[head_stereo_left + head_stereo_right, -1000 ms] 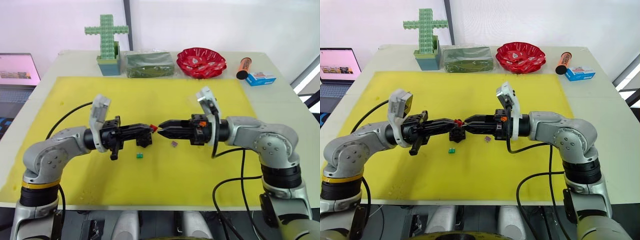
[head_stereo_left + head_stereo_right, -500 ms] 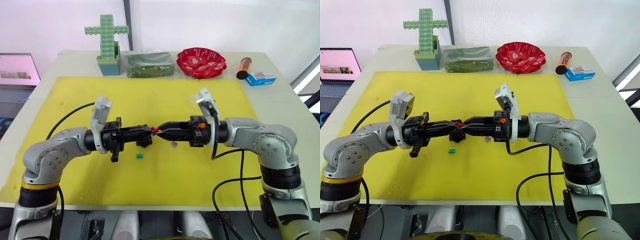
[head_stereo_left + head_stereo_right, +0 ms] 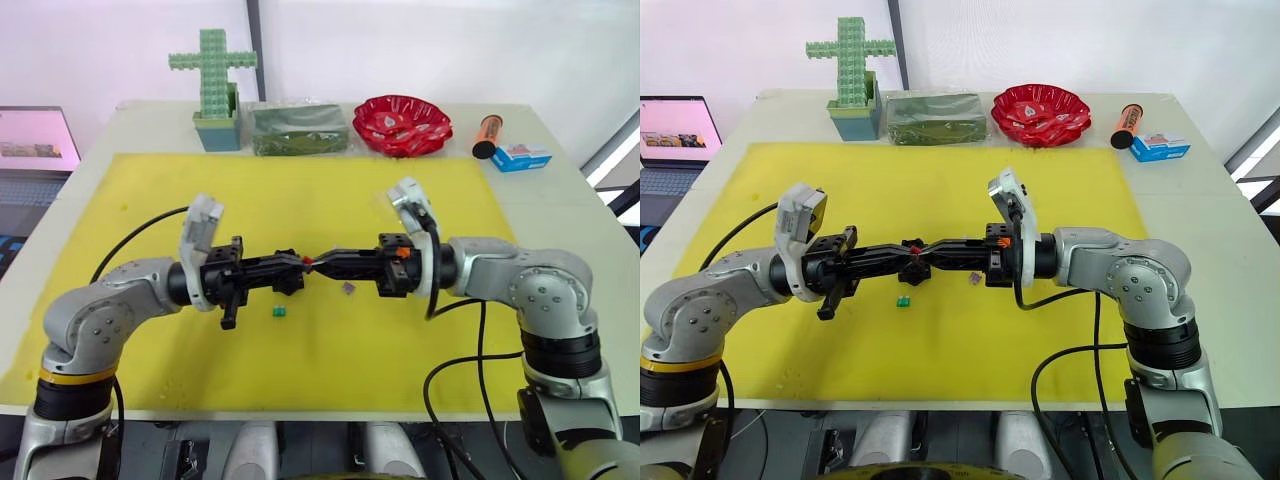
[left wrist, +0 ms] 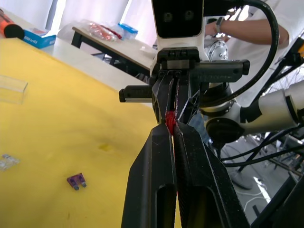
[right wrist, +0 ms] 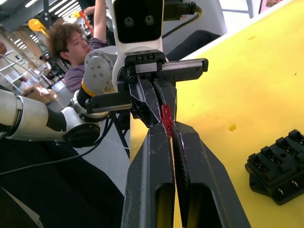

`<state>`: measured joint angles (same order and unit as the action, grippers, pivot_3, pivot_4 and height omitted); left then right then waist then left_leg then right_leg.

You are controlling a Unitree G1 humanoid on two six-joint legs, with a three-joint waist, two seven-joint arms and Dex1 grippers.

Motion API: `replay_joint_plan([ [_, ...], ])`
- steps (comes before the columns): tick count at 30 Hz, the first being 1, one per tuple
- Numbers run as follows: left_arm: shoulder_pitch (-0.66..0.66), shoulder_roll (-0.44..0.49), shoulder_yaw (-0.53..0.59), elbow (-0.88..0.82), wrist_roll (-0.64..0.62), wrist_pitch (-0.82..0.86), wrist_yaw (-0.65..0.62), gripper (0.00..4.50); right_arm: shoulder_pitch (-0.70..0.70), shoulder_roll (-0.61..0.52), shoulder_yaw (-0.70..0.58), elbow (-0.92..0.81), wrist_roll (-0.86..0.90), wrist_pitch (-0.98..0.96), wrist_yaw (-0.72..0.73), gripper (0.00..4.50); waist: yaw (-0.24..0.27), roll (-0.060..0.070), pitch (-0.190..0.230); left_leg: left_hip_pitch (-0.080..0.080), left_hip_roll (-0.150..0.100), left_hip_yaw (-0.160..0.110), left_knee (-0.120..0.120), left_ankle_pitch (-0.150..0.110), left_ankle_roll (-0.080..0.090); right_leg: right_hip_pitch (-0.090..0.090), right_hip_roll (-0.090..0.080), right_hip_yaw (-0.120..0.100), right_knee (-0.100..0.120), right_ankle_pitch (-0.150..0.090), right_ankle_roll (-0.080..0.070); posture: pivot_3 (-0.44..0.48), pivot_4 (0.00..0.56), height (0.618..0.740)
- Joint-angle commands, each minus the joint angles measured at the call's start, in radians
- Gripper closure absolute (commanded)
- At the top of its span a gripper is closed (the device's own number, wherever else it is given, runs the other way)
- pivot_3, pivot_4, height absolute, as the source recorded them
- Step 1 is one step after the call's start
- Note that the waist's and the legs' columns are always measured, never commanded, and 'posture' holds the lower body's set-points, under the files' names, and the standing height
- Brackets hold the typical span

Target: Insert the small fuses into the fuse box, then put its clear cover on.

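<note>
Red fuse [image 4: 170, 118]: pinched between the tips of both grippers, above the yellow mat [image 3: 400, 190], near the middle.
Left gripper [image 3: 301, 261]: jaws nearly closed on the red fuse.
Right gripper [image 3: 322, 263]: jaws also narrow, closed on the same fuse from the opposite side; it looks like a hand-over.
Fuse box [image 5: 279, 166]: lies on the mat just below the left gripper tips; its slots look empty, as far as I can see.
Green fuse [image 3: 280, 311]: on the mat, near the box.
Purple fuse [image 4: 76, 180]: on the mat, under the right gripper.
Pale fuse [image 4: 8, 161]: on the mat, well apart.
Clear cover [image 4: 12, 89]: lies on the mat, not yet on the box.
Progress: I judge it an early stage; no fuse seems inserted, all four and the cover remain.
</note>
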<state>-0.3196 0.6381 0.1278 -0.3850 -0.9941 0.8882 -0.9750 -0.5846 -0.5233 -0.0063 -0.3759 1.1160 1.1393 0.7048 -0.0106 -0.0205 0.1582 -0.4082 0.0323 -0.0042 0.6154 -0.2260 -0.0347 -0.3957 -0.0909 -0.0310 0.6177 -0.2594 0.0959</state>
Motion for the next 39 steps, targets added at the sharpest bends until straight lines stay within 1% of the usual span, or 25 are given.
replay_joint_plan([
  [1, 0.012, 0.032, 0.002, -0.002, 0.062, -0.068, -0.021, 3.12, -0.035, -0.010, -0.004, -0.052, 0.002, -0.029, 0.018, 4.50, 0.001, 0.000, 0.000, 0.000, 0.000, 0.000, 0.000, 0.000, 0.000, 0.000, 0.000, 0.000, 0.000, 0.000, 0.000, 0.000, 0.150, 0.740],
  [2, 0.026, 0.051, 0.000, 0.005, 0.090, -0.093, -0.047, 2.86, -0.044, -0.009, -0.001, -0.053, 0.000, -0.031, 0.017, 4.50, 0.000, 0.000, 0.000, 0.000, 0.000, 0.000, 0.000, 0.000, 0.000, 0.000, 0.000, 0.000, 0.000, -0.001, -0.001, 0.000, 0.150, 0.740],
  [5, 0.089, 0.099, 0.018, 0.023, 0.146, -0.165, -0.107, 1.79, -0.070, -0.012, 0.014, -0.054, -0.026, -0.048, 0.020, 4.50, -0.003, 0.000, 0.000, 0.000, 0.000, 0.000, 0.000, 0.000, 0.000, -0.001, 0.000, 0.000, 0.000, -0.001, -0.002, 0.000, 0.150, 0.740],
  [7, 0.163, 0.128, 0.031, 0.015, 0.203, -0.247, -0.150, 1.19, -0.084, -0.037, 0.061, -0.058, -0.118, -0.094, 0.029, 4.50, -0.003, 0.001, 0.000, 0.000, 0.001, 0.000, -0.001, 0.000, 0.001, -0.001, 0.001, 0.000, 0.000, -0.001, -0.002, 0.000, 0.150, 0.740],
  [8, 0.204, 0.138, 0.034, 0.015, 0.239, -0.297, -0.167, 0.85, -0.094, -0.043, 0.096, -0.043, -0.187, -0.114, 0.001, 4.50, -0.002, 0.001, 0.000, 0.000, 0.001, 0.000, -0.001, -0.001, 0.001, -0.001, 0.001, 0.000, 0.000, -0.001, -0.003, 0.000, 0.150, 0.740],
  [10, 0.260, 0.123, 0.044, 0.035, 0.291, -0.388, -0.167, 0.18, -0.108, -0.058, 0.163, -0.030, -0.301, -0.184, 0.008, 4.50, -0.002, 0.001, 0.000, 0.000, 0.001, 0.001, -0.001, -0.001, 0.001, -0.002, 0.001, 0.000, -0.001, -0.002, -0.004, 0.000, 0.150, 0.740],
  [11, 0.269, 0.083, 0.049, 0.068, 0.344, -0.488, -0.139, 0.04, -0.114, -0.070, 0.213, -0.029, -0.374, -0.235, 0.023, 4.50, 0.002, 0.001, 0.001, -0.001, 0.001, 0.001, -0.001, -0.001, 0.001, -0.002, 0.001, 0.001, -0.001, -0.003, -0.005, 0.000, 0.150, 0.740],
  [12, 0.270, 0.053, 0.051, 0.094, 0.383, -0.561, -0.120, 0.04, -0.117, -0.077, 0.246, -0.027, -0.424, -0.273, 0.039, 4.50, 0.006, 0.002, 0.001, -0.001, 0.001, 0.001, -0.001, -0.001, 0.001, -0.002, 0.000, 0.001, -0.002, -0.003, -0.005, 0.000, 0.150, 0.740],
  [13, 0.273, 0.033, 0.050, 0.114, 0.398, -0.594, -0.115, 0.04, -0.119, -0.078, 0.270, -0.024, -0.456, -0.297, 0.052, 4.50, 0.010, 0.002, 0.001, -0.001, 0.001, 0.001, 0.000, -0.001, 0.001, -0.002, 0.000, 0.000, -0.002, -0.003, -0.005, 0.000, 0.150, 0.740],
  [14, 0.285, 0.011, 0.041, 0.147, 0.431, -0.659, -0.124, 0.04, -0.126, -0.061, 0.297, -0.011, -0.484, -0.304, 0.044, 4.50, 0.013, 0.001, 0.000, -0.001, 0.001, 0.001, 0.000, -0.001, 0.001, -0.001, 0.000, 0.000, -0.002, -0.003, -0.005, 0.000, 0.150, 0.740],
  [16, 0.299, -0.020, 0.026, 0.191, 0.460, -0.723, -0.136, 0.04, -0.139, -0.048, 0.359, 0.003, -0.551, -0.327, 0.050, 4.50, 0.014, 0.001, 0.000, -0.001, 0.001, 0.001, 0.000, -0.001, 0.001, -0.001, 0.000, 0.001, -0.003, -0.003, -0.005, 0.000, 0.150, 0.740],
  [18, 0.296, -0.038, 0.013, 0.217, 0.475, -0.749, -0.135, 0.04, -0.154, -0.054, 0.409, 0.016, -0.625, -0.363, 0.066, 4.50, 0.015, 0.001, 0.000, -0.001, 0.001, 0.002, 0.000, -0.001, 0.001, -0.002, 0.000, 0.001, -0.003, -0.002, -0.005, 0.000, 0.150, 0.740],
  [22, 0.271, -0.047, -0.014, 0.253, 0.515, -0.764, -0.117, 0.04, -0.181, -0.057, 0.452, 0.053, -0.720, -0.435, 0.113, 4.50, 0.022, 0.001, 0.000, -0.001, 0.001, 0.002, 0.000, -0.001, 0.001, -0.002, 0.000, 0.001, -0.002, -0.002, -0.005, 0.000, 0.150, 0.740],
  [23, 0.262, -0.060, -0.022, 0.267, 0.530, -0.789, -0.111, 0.04, -0.196, -0.066, 0.480, 0.069, -0.762, -0.461, 0.135, 4.50, 0.022, 0.001, 0.000, -0.001, 0.001, 0.002, 0.001, -0.001, 0.001, -0.001, 0.000, 0.001, -0.002, -0.002, -0.005, 0.000, 0.150, 0.740],
  [25, 0.247, -0.093, -0.042, 0.283, 0.538, -0.800, -0.095, 0.04, -0.218, -0.051, 0.491, 0.108, -0.794, -0.474, 0.152, 4.50, 0.021, 0.001, 0.000, -0.001, 0.001, 0.002, 0.001, -0.001, 0.001, -0.001, 0.000, 0.001, -0.002, -0.002, -0.005, 0.000, 0.150, 0.740],
  [28, 0.251, -0.114, -0.059, 0.272, 0.539, -0.806, -0.092, 0.04, -0.234, -0.039, 0.492, 0.135, -0.818, -0.490, 0.182, 4.50, 0.020, 0.001, 0.000, -0.001, 0.001, 0.002, 0.001, -0.001, 0.001, -0.001, 0.001, 0.001, -0.002, -0.002, -0.004, 0.000, 0.150, 0.740],
  [30, 0.267, -0.119, -0.069, 0.266, 0.543, -0.828, -0.100, 0.04, -0.242, -0.036, 0.492, 0.150, -0.831, -0.497, 0.207, 4.50, 0.020, 0.001, 0.000, -0.001, 0.001, 0.002, 0.001, -0.001, 0.001, -0.001, 0.001, 0.001, -0.001, 0.000, -0.001, 0.000, 0.150, 0.740],
  [39, 0.265, -0.134, -0.074, 0.310, 0.557, -0.892, -0.095, 0.04, -0.236, -0.001, 0.496, 0.199, -0.885, -0.533, 0.255, 4.50, 0.018, 0.001, 0.000, 0.000, 0.002, 0.001, 0.001, -0.001, 0.001, -0.002, 0.001, 0.000, 0.001, -0.001, -0.002, 0.000, 0.150, 0.740],
])
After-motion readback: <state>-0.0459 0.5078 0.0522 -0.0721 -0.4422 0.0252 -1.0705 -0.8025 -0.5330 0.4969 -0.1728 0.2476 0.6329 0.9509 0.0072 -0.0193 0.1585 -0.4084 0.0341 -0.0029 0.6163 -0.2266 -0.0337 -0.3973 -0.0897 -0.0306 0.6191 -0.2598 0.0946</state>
